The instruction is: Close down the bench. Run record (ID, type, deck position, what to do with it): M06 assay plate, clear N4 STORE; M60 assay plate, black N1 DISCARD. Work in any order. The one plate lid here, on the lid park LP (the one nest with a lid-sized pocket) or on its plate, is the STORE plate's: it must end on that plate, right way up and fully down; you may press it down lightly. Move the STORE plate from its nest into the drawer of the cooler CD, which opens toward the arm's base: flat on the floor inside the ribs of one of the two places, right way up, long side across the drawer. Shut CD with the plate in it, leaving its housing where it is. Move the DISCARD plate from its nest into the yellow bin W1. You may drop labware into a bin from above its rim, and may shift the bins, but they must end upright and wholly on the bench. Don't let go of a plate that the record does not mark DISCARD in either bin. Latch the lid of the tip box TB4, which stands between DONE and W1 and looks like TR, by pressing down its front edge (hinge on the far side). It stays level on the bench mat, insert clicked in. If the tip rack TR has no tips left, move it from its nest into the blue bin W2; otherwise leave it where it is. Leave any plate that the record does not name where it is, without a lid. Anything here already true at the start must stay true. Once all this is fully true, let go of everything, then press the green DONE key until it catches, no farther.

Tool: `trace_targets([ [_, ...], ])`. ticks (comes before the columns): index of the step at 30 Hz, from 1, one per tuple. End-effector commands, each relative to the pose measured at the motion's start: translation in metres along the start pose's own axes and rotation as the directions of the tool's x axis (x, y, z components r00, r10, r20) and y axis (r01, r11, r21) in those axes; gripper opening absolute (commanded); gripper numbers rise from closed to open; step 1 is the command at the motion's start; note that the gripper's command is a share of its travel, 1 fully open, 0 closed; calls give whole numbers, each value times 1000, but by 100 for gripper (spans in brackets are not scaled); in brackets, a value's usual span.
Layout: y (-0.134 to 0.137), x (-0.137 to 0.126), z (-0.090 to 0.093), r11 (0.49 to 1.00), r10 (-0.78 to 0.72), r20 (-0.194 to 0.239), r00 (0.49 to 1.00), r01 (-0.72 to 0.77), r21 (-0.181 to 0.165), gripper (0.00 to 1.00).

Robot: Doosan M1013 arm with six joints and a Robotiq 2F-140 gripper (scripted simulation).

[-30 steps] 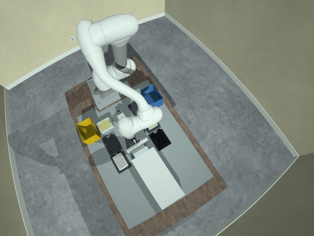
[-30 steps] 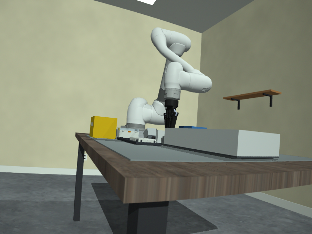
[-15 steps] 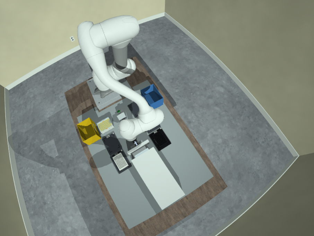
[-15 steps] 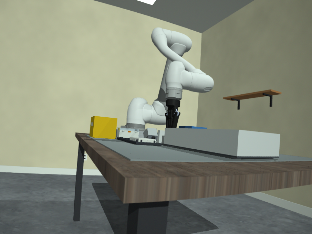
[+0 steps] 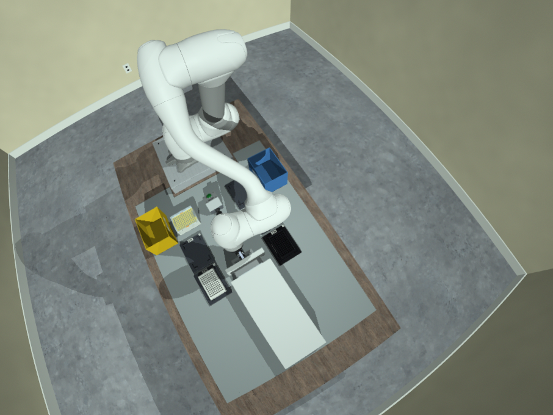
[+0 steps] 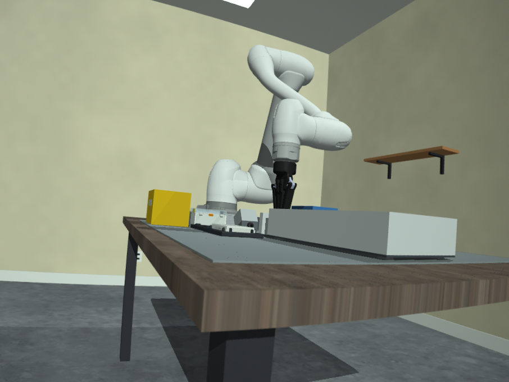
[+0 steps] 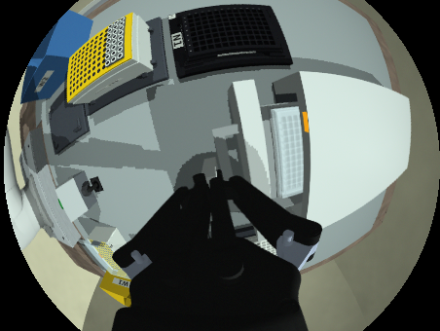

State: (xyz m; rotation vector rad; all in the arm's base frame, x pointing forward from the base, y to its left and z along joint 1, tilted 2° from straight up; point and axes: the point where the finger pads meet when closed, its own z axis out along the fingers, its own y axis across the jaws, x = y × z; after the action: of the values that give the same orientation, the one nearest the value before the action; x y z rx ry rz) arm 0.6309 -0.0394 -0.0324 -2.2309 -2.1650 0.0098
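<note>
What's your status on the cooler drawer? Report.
Hand shut, empty, at cooler drawer front. Drawer part open, clear plate inside. Black plate in its nest. Nothing blocking the drawer.

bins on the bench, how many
2: the yellow bin at the left edge of the mat in the top view, and the blue bin on the opposite side, nearer the arm's base. None seems hidden.
</note>
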Motion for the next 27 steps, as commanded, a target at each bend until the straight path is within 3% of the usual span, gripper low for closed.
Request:
trace_targets([
  [1,6,0,0,1000,0,0,1000,0,0,0],
  [27,33,0,0,1000,0,0,1000,0,0,0],
])
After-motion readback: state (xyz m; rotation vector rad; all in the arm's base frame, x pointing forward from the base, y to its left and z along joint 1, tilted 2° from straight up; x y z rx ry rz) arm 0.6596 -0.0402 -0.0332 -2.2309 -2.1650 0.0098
